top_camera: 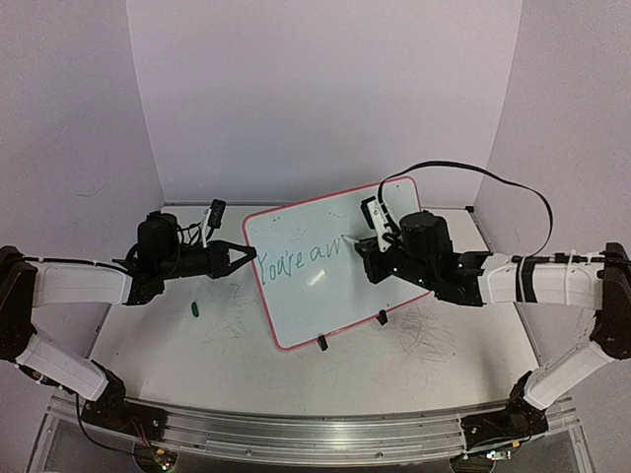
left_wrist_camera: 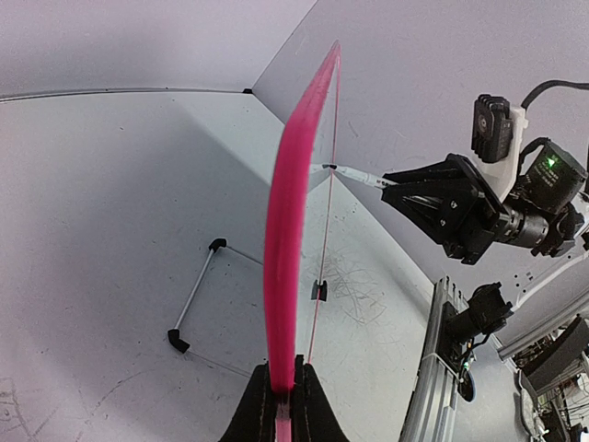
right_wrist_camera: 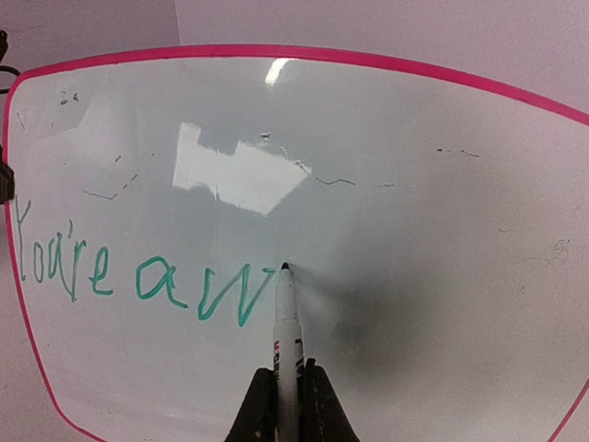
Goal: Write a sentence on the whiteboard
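Observation:
The whiteboard (top_camera: 320, 276), white with a pink-red frame, stands tilted on two black clip feet in the middle of the table. My left gripper (top_camera: 248, 255) is shut on its left edge; the left wrist view shows the frame (left_wrist_camera: 287, 230) edge-on between the fingers. My right gripper (top_camera: 367, 243) is shut on a white marker (right_wrist_camera: 287, 331) whose tip touches the board (right_wrist_camera: 414, 184). The sentence (right_wrist_camera: 138, 281), in green, reads "You're aw" and ends at the marker tip; it also shows in the top view (top_camera: 301, 261).
A small green cap (top_camera: 195, 309) lies on the table left of the board. Faint grey scribbles mark the tabletop (top_camera: 424, 335) near the right arm. A thin metal stand with black ends (left_wrist_camera: 195, 295) lies behind the board. White walls enclose the back and sides.

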